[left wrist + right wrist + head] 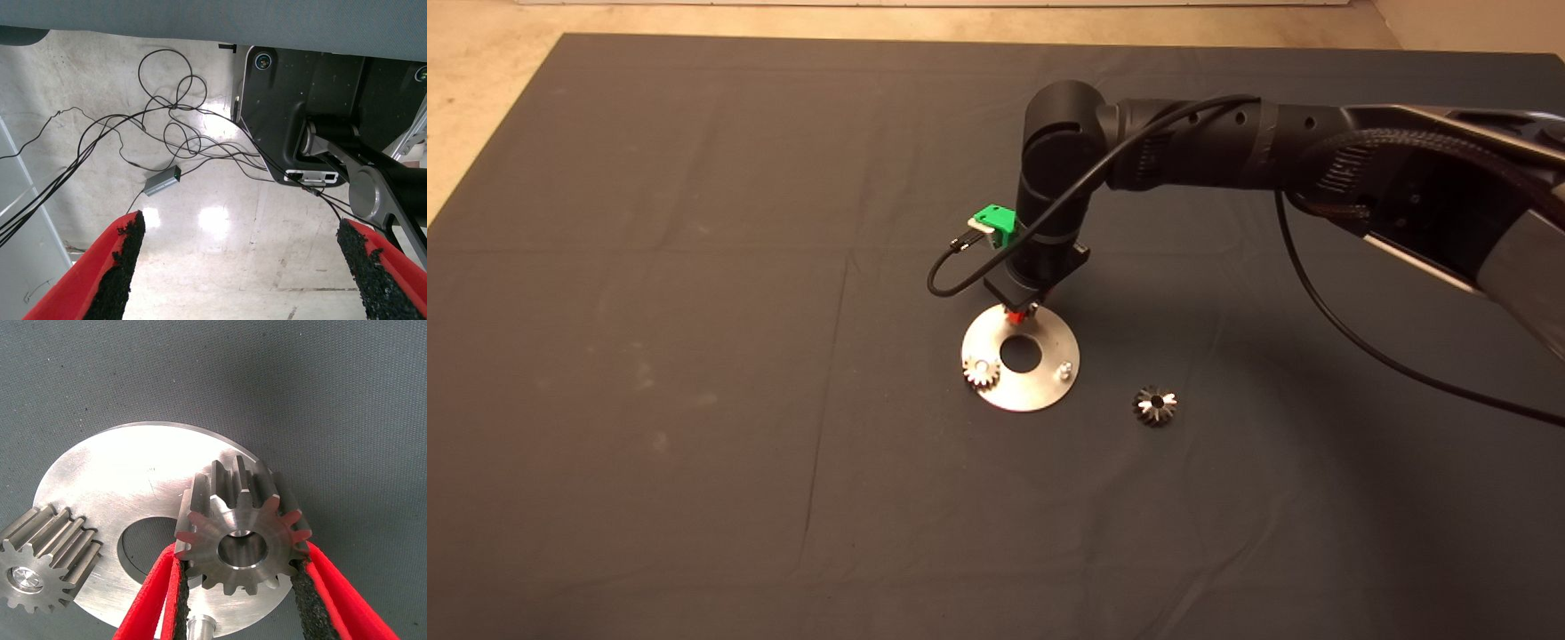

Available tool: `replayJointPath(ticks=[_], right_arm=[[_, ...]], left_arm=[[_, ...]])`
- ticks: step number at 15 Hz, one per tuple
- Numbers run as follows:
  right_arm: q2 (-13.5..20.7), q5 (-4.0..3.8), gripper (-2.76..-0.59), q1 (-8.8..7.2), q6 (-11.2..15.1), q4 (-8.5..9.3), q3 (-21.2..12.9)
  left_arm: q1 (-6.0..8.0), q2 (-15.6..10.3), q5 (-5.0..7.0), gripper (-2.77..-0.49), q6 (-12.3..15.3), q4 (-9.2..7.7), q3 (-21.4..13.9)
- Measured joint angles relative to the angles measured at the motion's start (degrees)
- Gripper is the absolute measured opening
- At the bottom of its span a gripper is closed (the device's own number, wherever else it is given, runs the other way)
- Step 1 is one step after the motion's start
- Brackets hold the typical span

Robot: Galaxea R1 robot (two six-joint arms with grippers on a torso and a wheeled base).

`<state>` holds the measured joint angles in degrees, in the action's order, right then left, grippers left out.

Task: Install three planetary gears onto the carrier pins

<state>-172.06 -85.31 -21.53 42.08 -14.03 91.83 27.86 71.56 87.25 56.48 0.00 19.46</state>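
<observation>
The round silver plate [1040, 387] lies mid-mat. One planetary gear [980, 371] sits on a carrier pin at its left rim, and is also seen in the right wrist view [40, 560]. Another carrier pin [1064, 369] stands bare on the right rim. My right gripper [1021, 313] hangs over the plate's far edge, shut on a second gear [241, 540] just above the plate [133, 487]; whether it touches a pin I cannot tell. A bare pin [200, 628] shows near the fingers. A third gear [1155, 405] lies loose on the mat. My left gripper [243, 267] is parked, open.
The right arm [1227, 142] and its black cable [1360, 347] reach in over the mat from the right. In the left wrist view I see floor with tangled cables [167, 133], a small grey box [162, 181] and a black machine base [300, 107].
</observation>
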Motion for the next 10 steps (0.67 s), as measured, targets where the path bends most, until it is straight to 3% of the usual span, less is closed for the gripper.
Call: replayJointPath(ticks=[5, 10], right_arm=[[0.0, -0.24, -2.33, -0.38, 0.22, -0.05, -1.45], [0.04, -0.49, -2.12, -0.4, 0.24, -0.02, -2.15]], left_arm=[[0.0, 0.02, -0.02, -1.22, -0.01, 0.0, 0.0], [0.0, 0.02, -0.02, -1.22, -0.04, 0.0, 0.0]])
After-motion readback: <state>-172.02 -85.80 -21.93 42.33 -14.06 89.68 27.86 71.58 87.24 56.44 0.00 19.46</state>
